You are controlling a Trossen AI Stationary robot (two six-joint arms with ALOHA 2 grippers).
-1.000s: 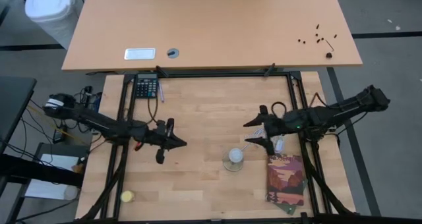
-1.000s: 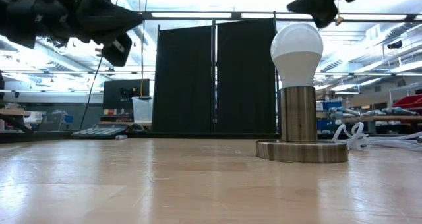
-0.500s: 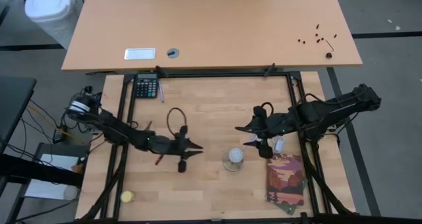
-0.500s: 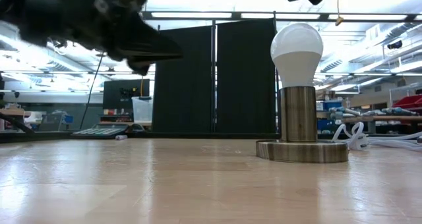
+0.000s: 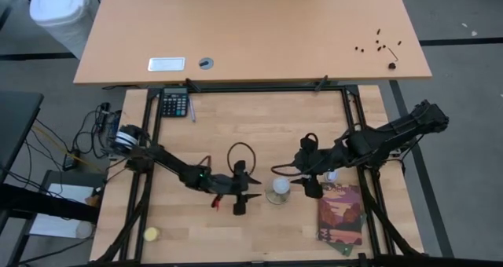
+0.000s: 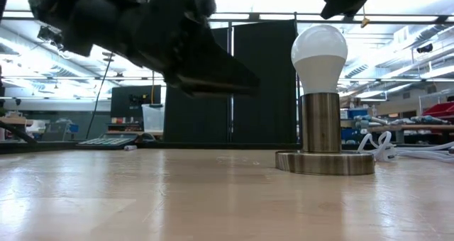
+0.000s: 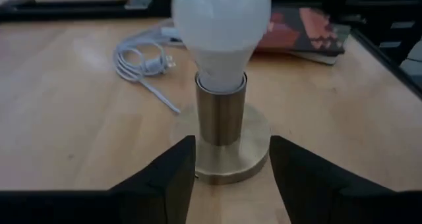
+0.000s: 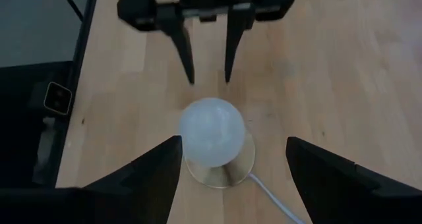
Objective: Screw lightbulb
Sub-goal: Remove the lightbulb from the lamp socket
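The lightbulb point(image 5: 280, 185) stands upright in its round stand point(image 6: 324, 161) on the table, and the left gripper point(image 5: 250, 197) moves in toward it, fingers spread, maybe to hold the stand, while the right gripper point(image 8: 231, 178) hangs above, spread wide, ready to twist.

This is a robotics lab or workshop. A wooden table point(image 5: 251, 141) stands inside a black metal frame point(image 5: 251, 87). Behind it the low view shows black partition screens point(image 6: 230, 85), ceiling lights, a monitor point(image 6: 135, 103) and cluttered workbenches point(image 6: 418, 124).
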